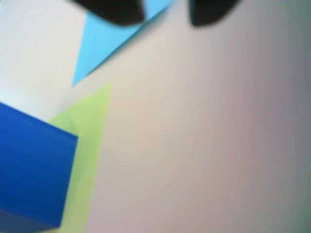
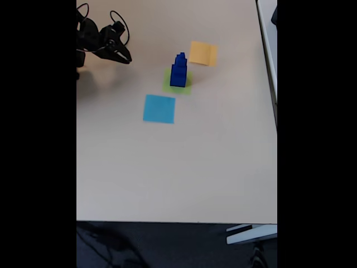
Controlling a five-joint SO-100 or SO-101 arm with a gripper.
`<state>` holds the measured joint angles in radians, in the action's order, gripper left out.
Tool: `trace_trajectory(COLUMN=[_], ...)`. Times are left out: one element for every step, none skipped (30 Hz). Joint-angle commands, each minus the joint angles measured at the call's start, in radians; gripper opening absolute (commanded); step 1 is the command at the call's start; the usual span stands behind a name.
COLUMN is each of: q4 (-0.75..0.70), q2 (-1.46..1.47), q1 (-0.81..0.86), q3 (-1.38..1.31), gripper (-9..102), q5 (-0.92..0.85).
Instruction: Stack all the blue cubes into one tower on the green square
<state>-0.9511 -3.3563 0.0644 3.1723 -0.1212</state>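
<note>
Blue cubes (image 1: 31, 170) stacked on green square (image 1: 90, 145), claw (image 2: 124, 57) well apart

In the fixed view, the black two-finger gripper (image 2: 127, 59) hangs over a plain pale beige table (image 2: 178, 167). Well off to its right stands the tower of dark royal-blue solid cubes (image 2: 178, 71), on a flat lime-green paper square (image 2: 186, 86). Beyond that, farther from the gripper, lies a flat orange-yellow paper square (image 2: 202, 53); below the tower lies a flat light-blue paper square (image 2: 159, 108). In the wrist view, the black fingertips (image 1: 116, 12) overlap the sky-blue paper, with the saturated blue cube face below them, faintly streaked.
</note>
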Motion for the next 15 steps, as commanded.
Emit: trace_trajectory(q4=[-0.008,-0.008,-0.008,-0.008,-0.008,-0.008,-0.008,-0.008,-0.008,-0.008,-0.008,-0.008,-0.008,-0.008,-0.008], q2=[-0.026,-0.026,-0.026,-0.026,-0.026,-0.026,-0.026,-0.026,-0.026,-0.026,-0.026,-0.026,-0.026,-0.026,-0.026], q1=[0.009,0.009,0.009,0.009,0.009,0.009,0.009,0.009,0.009,0.009,0.011,0.015,0.025,0.034,0.037], q3=[0.008,0.008,0.008,0.008,0.008,0.008,0.008,0.008,0.008,0.008,0.008,0.008,0.008,0.008,0.008], gripper=[3,3,3,3,3,3,3,3,3,3,2,0,0,0,0], q5=[0.011,0.011,0.011,0.011,0.011,0.011,0.011,0.011,0.011,0.011,0.014,0.020,0.029,0.037,0.041])
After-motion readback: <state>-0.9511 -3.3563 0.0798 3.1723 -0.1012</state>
